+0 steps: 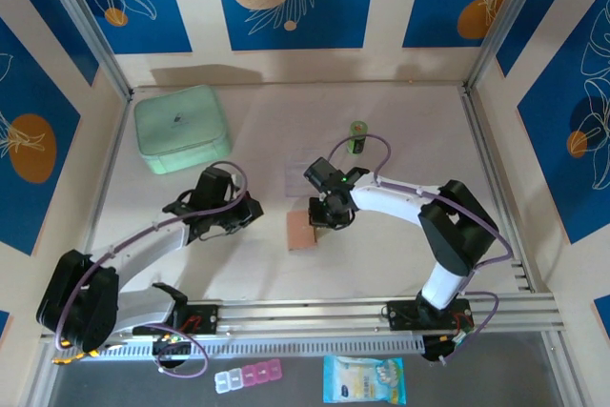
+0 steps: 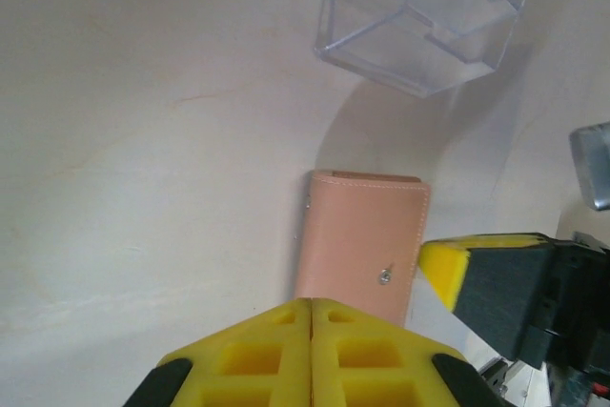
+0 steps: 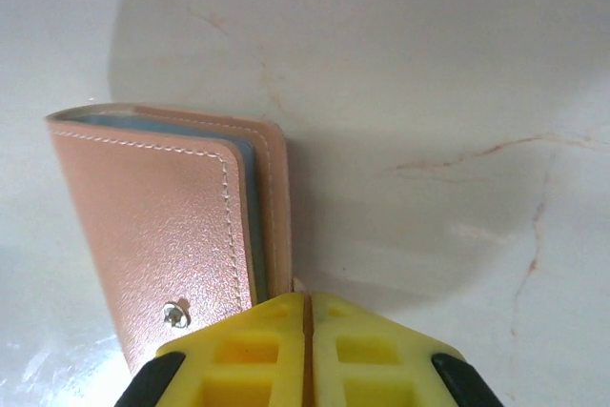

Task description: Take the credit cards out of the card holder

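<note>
Closed pinkish-tan leather-like card holder [image 1: 302,231] lying flat on the pale desk [image 1: 400,140], between the two hands.

The left hand [image 2: 312,307] is shut, pads together and empty, just short of the holder. The right hand [image 3: 307,300] is also shut, tips at the holder's long edge; whether a sliver of cover is nipped cannot be told. The holder is judged light, thin, floppy and smooth enough to slide, so it is best pinned by one hand while the top flap near the tiny metal snap [image 3: 173,313] is lifted. Grey-blue pocket lining [image 3: 243,188] peeks out, but the credit cards are hidden and their number cannot be made out.
</note>
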{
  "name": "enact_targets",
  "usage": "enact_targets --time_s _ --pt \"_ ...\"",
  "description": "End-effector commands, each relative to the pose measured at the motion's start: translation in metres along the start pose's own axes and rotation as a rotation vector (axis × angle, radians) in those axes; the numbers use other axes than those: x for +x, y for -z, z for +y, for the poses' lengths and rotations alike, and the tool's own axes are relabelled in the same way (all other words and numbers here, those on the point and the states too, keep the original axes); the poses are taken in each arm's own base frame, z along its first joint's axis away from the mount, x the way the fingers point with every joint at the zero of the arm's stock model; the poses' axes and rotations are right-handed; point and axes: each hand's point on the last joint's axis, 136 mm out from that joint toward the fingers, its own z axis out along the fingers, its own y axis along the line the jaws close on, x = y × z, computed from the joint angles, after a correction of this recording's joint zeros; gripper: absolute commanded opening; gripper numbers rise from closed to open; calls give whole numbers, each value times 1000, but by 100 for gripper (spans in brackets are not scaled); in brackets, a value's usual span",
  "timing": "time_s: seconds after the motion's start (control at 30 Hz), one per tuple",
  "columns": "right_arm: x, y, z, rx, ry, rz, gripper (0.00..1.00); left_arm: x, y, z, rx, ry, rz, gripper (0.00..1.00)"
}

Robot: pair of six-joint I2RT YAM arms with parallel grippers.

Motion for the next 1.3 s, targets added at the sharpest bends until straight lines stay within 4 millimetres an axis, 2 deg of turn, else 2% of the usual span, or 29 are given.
enact_targets --time_s 0.0,0.3,0.8,1.0,1.27 --pt "0 16 0 6 28 -11 7 4 9 11 -20 -9 11 9" --pt "-2 34 24 -19 83 -21 7 2 22 23 -27 1 -14 10" --pt "-5 45 61 -16 111 -39 7 7 22 28 -11 1 2 11" --pt "-3 45 54 14 111 -42 7 10 19 30 -17 -2 19 11" --pt "-2 48 20 83 85 -46 7 19 2 26 -25 -14 65 10"
